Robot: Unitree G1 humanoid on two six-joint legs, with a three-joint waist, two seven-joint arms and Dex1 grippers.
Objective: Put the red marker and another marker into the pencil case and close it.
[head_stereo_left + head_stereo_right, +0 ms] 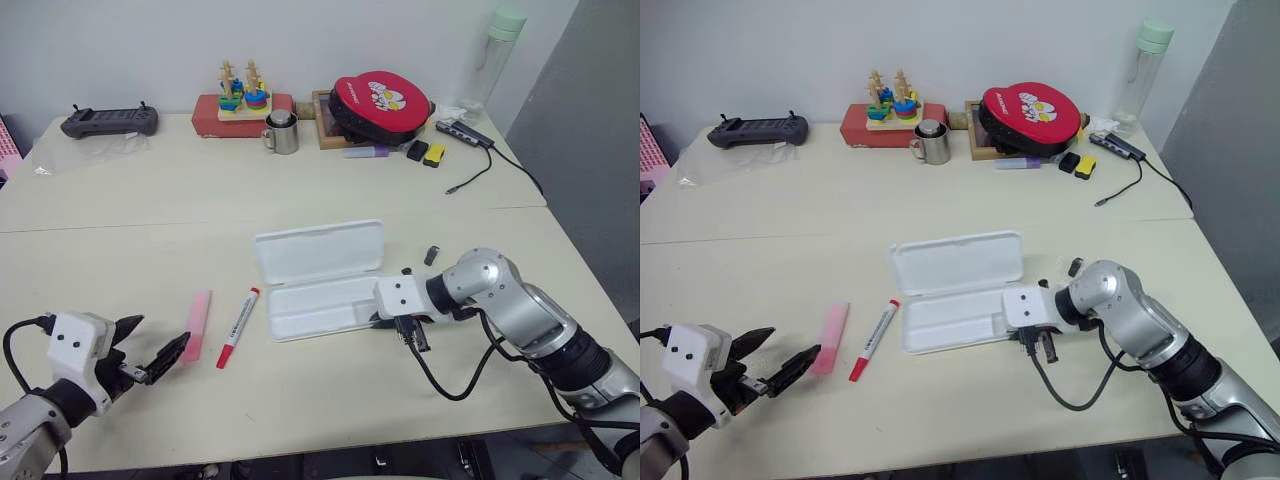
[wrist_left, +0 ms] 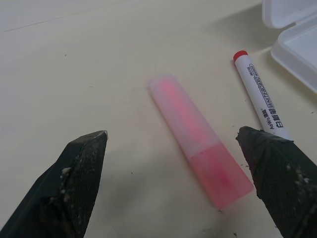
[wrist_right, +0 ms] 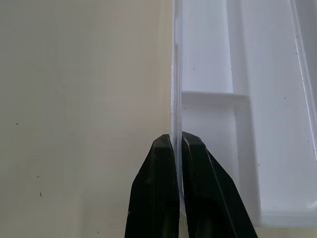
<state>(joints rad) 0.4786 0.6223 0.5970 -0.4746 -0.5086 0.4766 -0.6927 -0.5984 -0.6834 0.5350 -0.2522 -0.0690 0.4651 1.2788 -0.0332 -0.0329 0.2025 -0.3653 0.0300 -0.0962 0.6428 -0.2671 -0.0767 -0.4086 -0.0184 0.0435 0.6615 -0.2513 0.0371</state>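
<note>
The white pencil case [image 1: 322,308] lies open mid-table, its lid [image 1: 318,250] folded back and its divided tray empty. My right gripper [image 3: 177,140] is shut on the tray's thin side wall [image 3: 176,74] at the case's right end. The red marker [image 1: 237,328], white-barrelled with a red cap, lies just left of the case. Left of it is the other marker, a flat pink highlighter [image 1: 198,325]. My left gripper [image 1: 160,333] hovers open at the highlighter's near end. In the left wrist view the highlighter [image 2: 198,141] lies between and beyond the fingertips [image 2: 91,144], apart from them, and the red marker [image 2: 261,96] is alongside.
Along the table's back stand a game controller [image 1: 110,121], a red box with a stacking toy [image 1: 242,108], a metal mug [image 1: 281,132], a red round case [image 1: 380,100], a purple marker [image 1: 366,152], a cabled hub [image 1: 462,131] and a bottle [image 1: 492,60]. A small black piece [image 1: 431,254] lies right of the case.
</note>
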